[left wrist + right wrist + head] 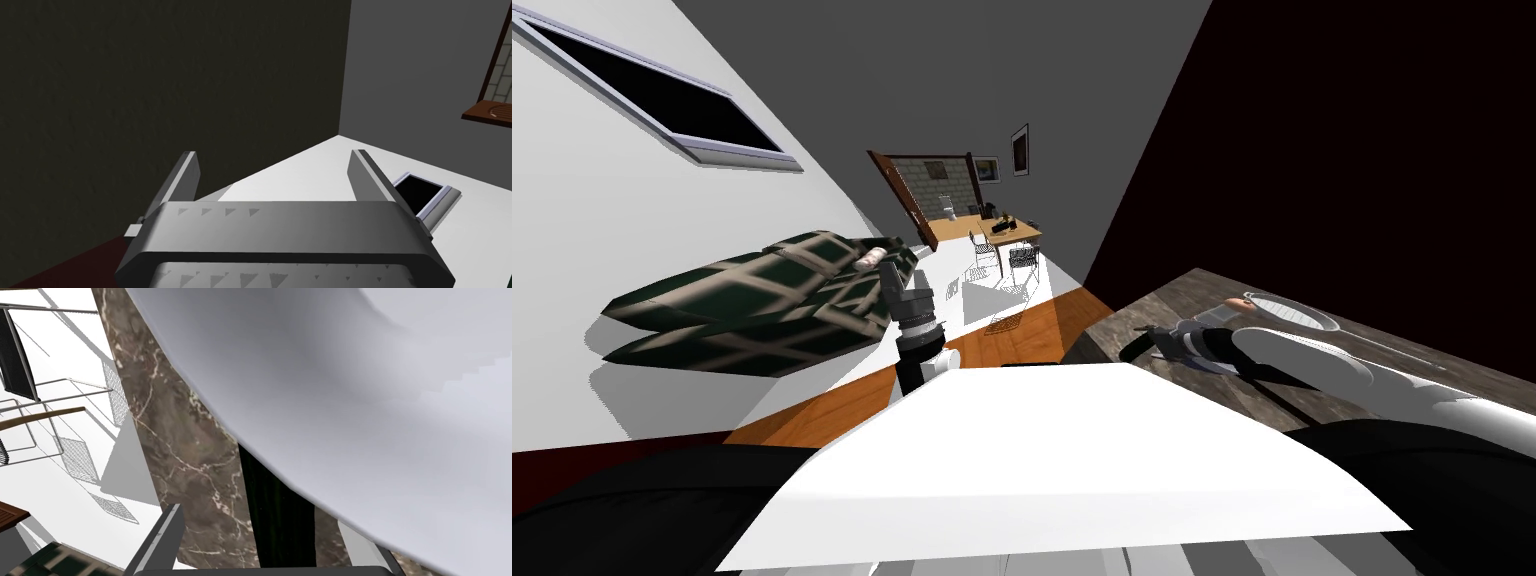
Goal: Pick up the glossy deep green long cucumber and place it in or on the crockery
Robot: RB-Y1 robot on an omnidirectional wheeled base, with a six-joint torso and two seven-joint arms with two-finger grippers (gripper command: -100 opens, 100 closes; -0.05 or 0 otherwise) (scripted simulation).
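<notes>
Right wrist view: right gripper is hanging low over a brown veined stone counter, its two fingers standing spread apart and straddling the dark green cucumber without pressing its sides. Cucumber is lying flat on the counter, running lengthwise between the fingers. Its far end is disappearing behind a broad white curved surface, which is reading as the wall of the crockery. That white surface is also covering the tip of one finger. Whether cucumber and crockery are touching, cannot tell. Past the counter edge a wire-frame chair is standing on a white floor. Head view: right arm is reaching across the counter, with the round white crockery sitting just beside the forearm. Left gripper is being held up, well apart from the counter, beside a green chequered sofa, with its fingers standing wide apart.
</notes>
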